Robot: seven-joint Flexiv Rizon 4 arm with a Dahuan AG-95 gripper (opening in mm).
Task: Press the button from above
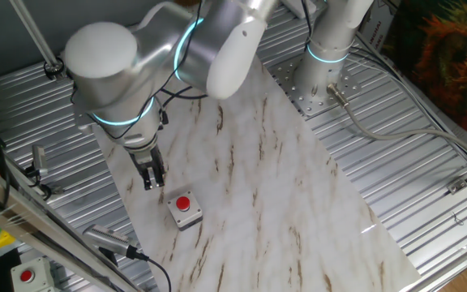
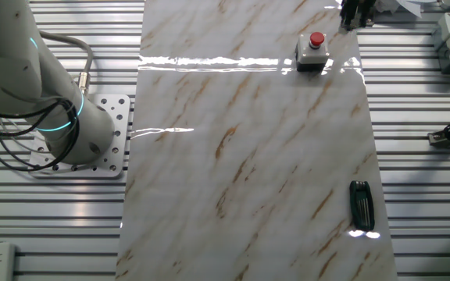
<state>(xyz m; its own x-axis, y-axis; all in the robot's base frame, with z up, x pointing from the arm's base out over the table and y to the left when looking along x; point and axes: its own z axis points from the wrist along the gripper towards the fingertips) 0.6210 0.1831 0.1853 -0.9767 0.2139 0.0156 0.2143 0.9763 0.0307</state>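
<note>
Pointing straight down, the pincer [image 1: 152,180] hangs from the silver arm [image 1: 136,57] over the marble-patterned board [image 1: 282,186] that lies on the ribbed metal bench [image 1: 396,162]. Its dark fingers [image 1: 147,177] sit side by side, yet neither view gives a clear look at the tips, so I cannot tell whether they are spread or pressed together; nothing is seen between them. In the other fixed view only the pincer's lower part shows at the top edge [image 2: 355,14], partly cut off. The button [image 1: 184,203], small, round and red, sits on top of its small square light-grey box [image 1: 186,216], which rests on the board near one of its ends. The pincer stands just beside the button, off to one side and well higher up, not touching it. In the other fixed view the button [image 2: 316,39] lies near the top of the board, just below and left of the pincer. A second red button [image 1: 27,276] on an off-white housing sits at the bench edge, well apart, and a small black object [image 2: 361,205] lies at the far end of the board.
</note>
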